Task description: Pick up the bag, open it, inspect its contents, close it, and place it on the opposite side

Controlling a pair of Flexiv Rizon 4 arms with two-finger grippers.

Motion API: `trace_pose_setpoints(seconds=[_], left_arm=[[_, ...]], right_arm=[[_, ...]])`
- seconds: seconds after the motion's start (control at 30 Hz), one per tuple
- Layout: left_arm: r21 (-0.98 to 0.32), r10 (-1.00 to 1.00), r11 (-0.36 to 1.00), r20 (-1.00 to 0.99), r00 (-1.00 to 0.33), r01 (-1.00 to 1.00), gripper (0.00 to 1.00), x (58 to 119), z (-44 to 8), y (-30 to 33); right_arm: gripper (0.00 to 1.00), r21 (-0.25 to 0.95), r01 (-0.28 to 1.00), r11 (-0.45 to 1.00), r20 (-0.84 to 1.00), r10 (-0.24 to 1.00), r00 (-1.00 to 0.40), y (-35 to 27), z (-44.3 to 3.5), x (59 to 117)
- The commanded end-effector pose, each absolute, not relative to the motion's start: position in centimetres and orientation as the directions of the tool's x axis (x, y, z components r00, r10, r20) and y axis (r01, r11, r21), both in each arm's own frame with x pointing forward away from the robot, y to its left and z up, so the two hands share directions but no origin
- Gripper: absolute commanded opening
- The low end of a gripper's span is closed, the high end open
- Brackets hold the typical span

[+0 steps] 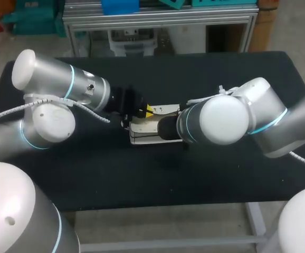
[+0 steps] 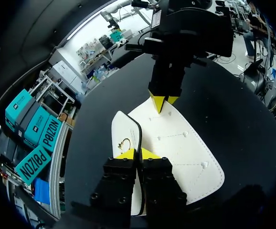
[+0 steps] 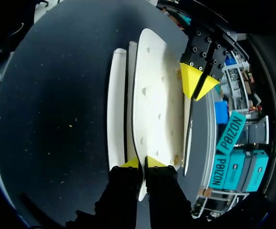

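Nothing readable is showing up here except "POIZON" on the teal boxes. The bag (image 2: 176,143) isn't carrying any print, label or number that I can make out, and nothing legible is sitting on the table (image 1: 142,179) either.

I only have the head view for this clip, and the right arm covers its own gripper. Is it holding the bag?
Observer: Yes. In the right wrist view, the right gripper is shut on the edge of one panel of the white bag.
Operator: And the left one, what has it got?
Observer: The left gripper is shut on the bag's edge at the opposite end, facing the right one. A small gold ring sits just ahead of its fingertips.
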State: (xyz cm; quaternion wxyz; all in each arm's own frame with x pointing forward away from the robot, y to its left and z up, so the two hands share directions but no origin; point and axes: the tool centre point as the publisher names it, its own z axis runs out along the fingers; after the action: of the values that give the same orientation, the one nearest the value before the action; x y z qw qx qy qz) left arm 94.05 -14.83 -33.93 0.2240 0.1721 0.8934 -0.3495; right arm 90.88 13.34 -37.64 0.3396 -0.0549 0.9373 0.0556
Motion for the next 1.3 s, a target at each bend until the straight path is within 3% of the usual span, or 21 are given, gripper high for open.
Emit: trace_pose_setpoints(seconds=[0.03,0.3,0.53,0.57,0.6,0.9,1.07,1.23,1.3], left_arm=[[-0.537,0.177,0.702,-0.505,-0.845,0.468,0.0,93.8,-34.7,-14.9],[-0.514,0.251,0.712,-0.45,-0.857,0.478,0.0,92.4,-36.7,-14.7],[-0.533,0.235,0.692,-0.472,-0.85,0.487,0.0,92.6,-35.2,-14.6],[-0.531,0.232,0.691,-0.478,-0.847,0.49,0.25,92.6,-35.0,-14.6],[-0.531,0.23,0.689,-0.486,-0.843,0.493,0.36,92.6,-34.8,-14.6],[-0.542,0.205,0.679,-0.507,-0.837,0.494,0.38,93.0,-33.8,-14.5],[-0.581,0.188,0.659,-0.489,-0.852,0.478,0.49,92.9,-32.7,-14.0],[-0.629,0.15,0.643,-0.454,-0.878,0.436,0.7,93.2,-31.6,-13.4],[-0.653,0.144,0.634,-0.427,-0.893,0.415,0.87,93.5,-31.0,-13.1]], right_arm=[[0.0,0.067,-0.141,0.988,-0.645,-0.064,-0.762,13.5,-37.8,91.0],[0.0,0.067,-0.141,0.988,-0.645,-0.064,-0.762,13.5,-37.8,91.0],[0.0,0.067,-0.141,0.988,-0.645,-0.064,-0.762,13.5,-37.8,91.0],[0.0,0.067,-0.141,0.988,-0.645,-0.064,-0.762,13.5,-37.8,91.0],[0.0,0.067,-0.141,0.988,-0.645,-0.064,-0.762,13.5,-37.8,91.0],[0.0,0.067,-0.141,0.988,-0.645,-0.064,-0.762,13.5,-37.8,91.0],[0.0,0.067,-0.141,0.988,-0.645,-0.064,-0.762,13.5,-37.8,91.0],[0.0,0.067,-0.141,0.988,-0.645,-0.064,-0.762,13.5,-37.8,91.0],[0.0,0.066,-0.142,0.988,-0.645,-0.066,-0.761,13.5,-37.7,91.0]])
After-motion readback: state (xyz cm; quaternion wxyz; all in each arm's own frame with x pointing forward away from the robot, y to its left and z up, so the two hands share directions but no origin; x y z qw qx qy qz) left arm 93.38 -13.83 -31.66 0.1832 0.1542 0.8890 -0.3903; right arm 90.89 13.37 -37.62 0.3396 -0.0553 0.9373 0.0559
